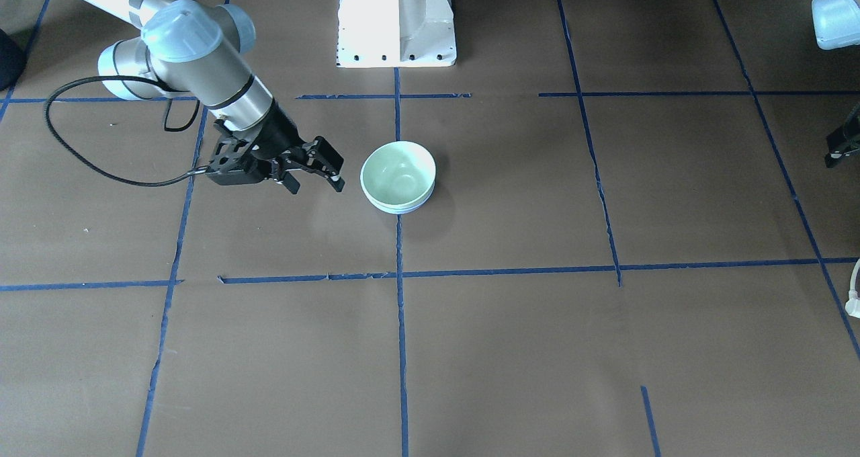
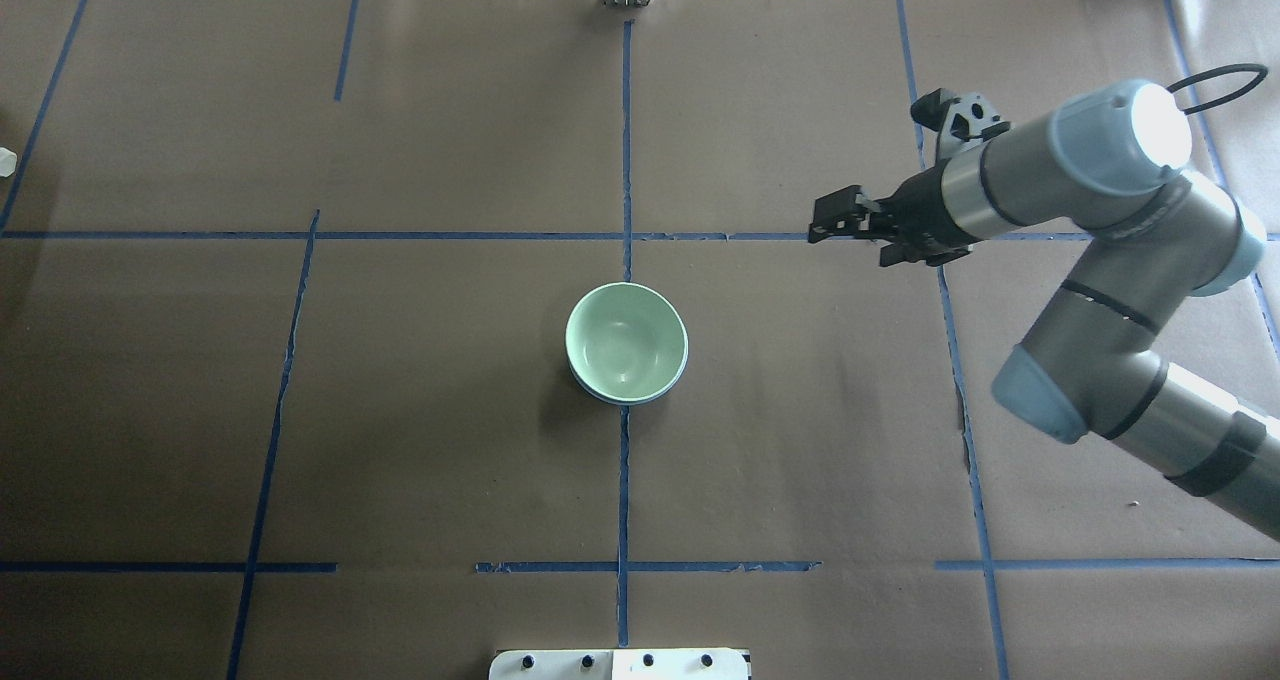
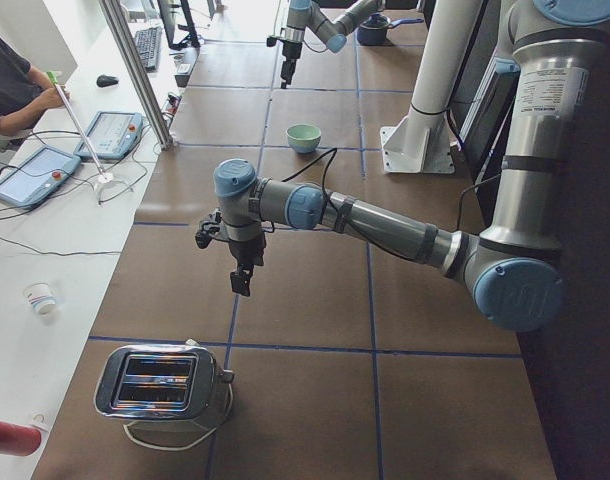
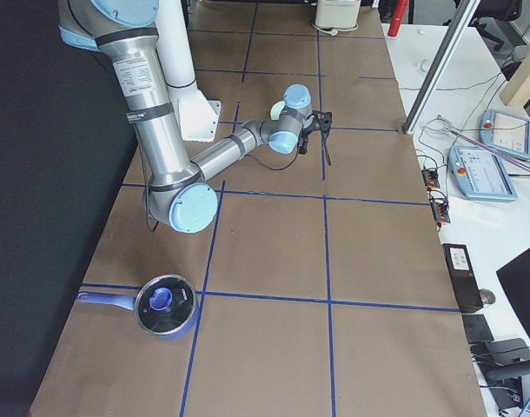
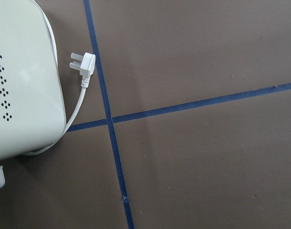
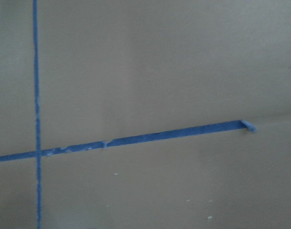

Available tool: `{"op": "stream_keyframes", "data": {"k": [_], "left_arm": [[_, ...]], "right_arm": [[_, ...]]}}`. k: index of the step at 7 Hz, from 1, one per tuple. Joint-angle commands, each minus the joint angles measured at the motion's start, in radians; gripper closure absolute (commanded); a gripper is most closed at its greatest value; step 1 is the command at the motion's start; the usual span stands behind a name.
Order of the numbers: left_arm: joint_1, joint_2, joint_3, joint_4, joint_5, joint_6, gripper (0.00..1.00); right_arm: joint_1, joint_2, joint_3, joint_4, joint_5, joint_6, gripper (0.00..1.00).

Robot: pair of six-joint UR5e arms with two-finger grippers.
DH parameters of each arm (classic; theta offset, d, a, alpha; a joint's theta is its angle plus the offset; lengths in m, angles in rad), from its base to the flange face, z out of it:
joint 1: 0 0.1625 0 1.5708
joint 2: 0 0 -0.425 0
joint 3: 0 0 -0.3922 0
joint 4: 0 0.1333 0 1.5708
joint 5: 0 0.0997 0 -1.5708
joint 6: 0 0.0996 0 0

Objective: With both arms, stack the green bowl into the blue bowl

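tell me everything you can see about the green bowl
The green bowl is small, round and pale mint, smooth and plain, with a glossy inside; it looks like ceramic or plastic. It stands upright and empty, nested in the blue bowl, which shows only as a thin sliver under its rim. The pair sits over a blue tape line. The right claw is open, off to one side, not touching it.

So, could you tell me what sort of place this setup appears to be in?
Probably a robotics lab or test cell: robot arms stand at a paper-covered table marked with a blue tape grid, control tablets lie on the side bench, and a toaster and saucepan sit on it.
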Motion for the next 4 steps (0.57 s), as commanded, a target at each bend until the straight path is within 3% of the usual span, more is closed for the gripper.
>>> {"op": "stream_keyframes", "data": {"k": [1,2,4], "left_arm": [[-0.048,0.004,0.038,0.0,-0.005,0.084,0.0],[-0.103,0.006,0.09,0.002,-0.093,0.146,0.0],[-0.179,0.018,0.19,-0.001,-0.146,0.293,0.0]], "right_arm": [[0.194,-0.153,-0.013,-0.002,0.153,-0.364,0.0],[0.282,-0.205,-0.03,-0.035,0.184,-0.556,0.0],[0.432,-0.238,-0.026,-0.29,0.185,-0.969,0.0]]}}
